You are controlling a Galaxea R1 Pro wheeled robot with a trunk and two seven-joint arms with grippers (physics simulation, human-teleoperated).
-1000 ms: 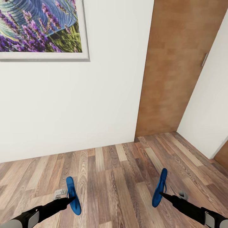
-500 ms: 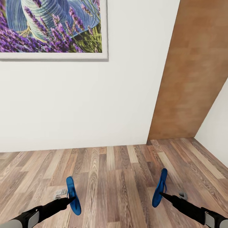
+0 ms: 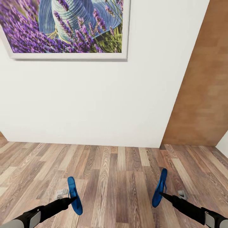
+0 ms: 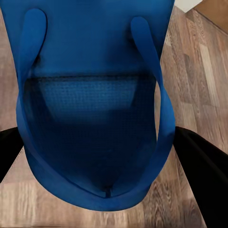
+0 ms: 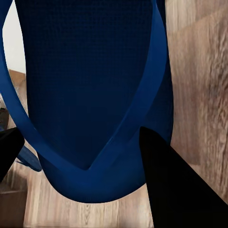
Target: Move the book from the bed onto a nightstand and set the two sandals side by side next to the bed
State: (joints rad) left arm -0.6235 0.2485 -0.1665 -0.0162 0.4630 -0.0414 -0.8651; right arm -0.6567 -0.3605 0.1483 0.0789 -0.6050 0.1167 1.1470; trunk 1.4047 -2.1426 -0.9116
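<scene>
Two bright blue sandals hang above the wood floor, one in each hand. My left gripper [image 3: 72, 199] is shut on the left sandal [image 3: 74, 195], which stands on edge at the lower left of the head view. My right gripper [image 3: 160, 193] is shut on the right sandal [image 3: 159, 187] at the lower right. In the left wrist view the sandal [image 4: 90, 109] with its straps sits between the dark fingers [image 4: 202, 161]. The other sandal [image 5: 90, 95] is pinched between black fingers [image 5: 175, 185] in the right wrist view. The book, the bed and the nightstand are out of view.
A white wall [image 3: 95, 101] stands straight ahead with a framed lavender picture [image 3: 69, 27] high on it. A brown wooden door [image 3: 205, 88] is at the right. Light wood-plank floor [image 3: 120, 177] stretches between me and the wall.
The whole view has swung left: the picture and the door have slid to the right in the frame. Both arms hold the sandals in the same pose.
</scene>
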